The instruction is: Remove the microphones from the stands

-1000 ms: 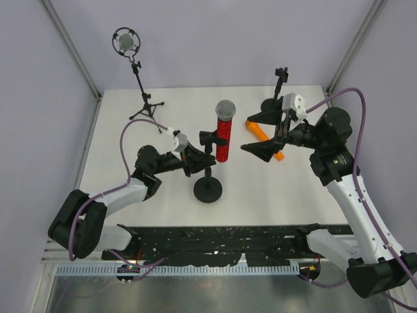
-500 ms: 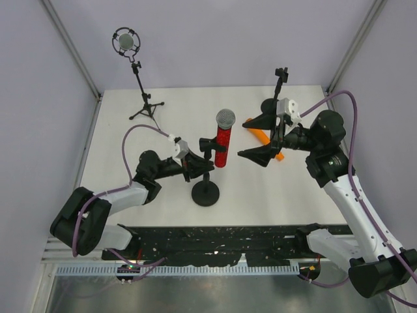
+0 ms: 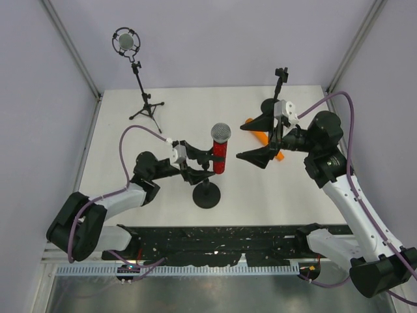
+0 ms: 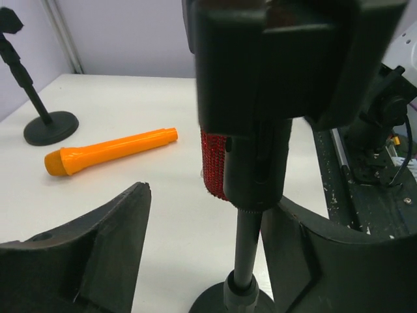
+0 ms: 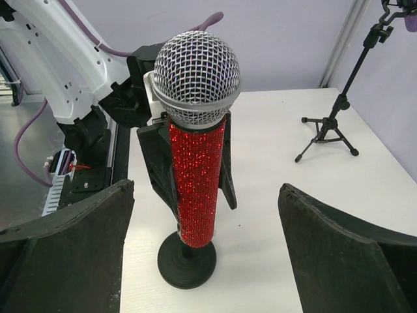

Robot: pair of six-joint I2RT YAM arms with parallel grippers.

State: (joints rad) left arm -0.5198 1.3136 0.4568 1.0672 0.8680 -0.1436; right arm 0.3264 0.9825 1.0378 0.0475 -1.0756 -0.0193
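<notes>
Over the table [image 3: 182,111], seen from above, the red microphone [image 3: 219,151] stands upright in the clip of its stand [image 3: 207,193]. My left hand [image 3: 197,162] is spread at the stand's post, and my right hand [image 3: 241,141] gapes just beside the microphone. At my left wrist, the fingers [image 4: 111,254] are apart with the post between them; an orange microphone [image 4: 107,151] lies beyond. At my right wrist, both fingers [image 5: 65,248] are wide and grip nothing.
</notes>
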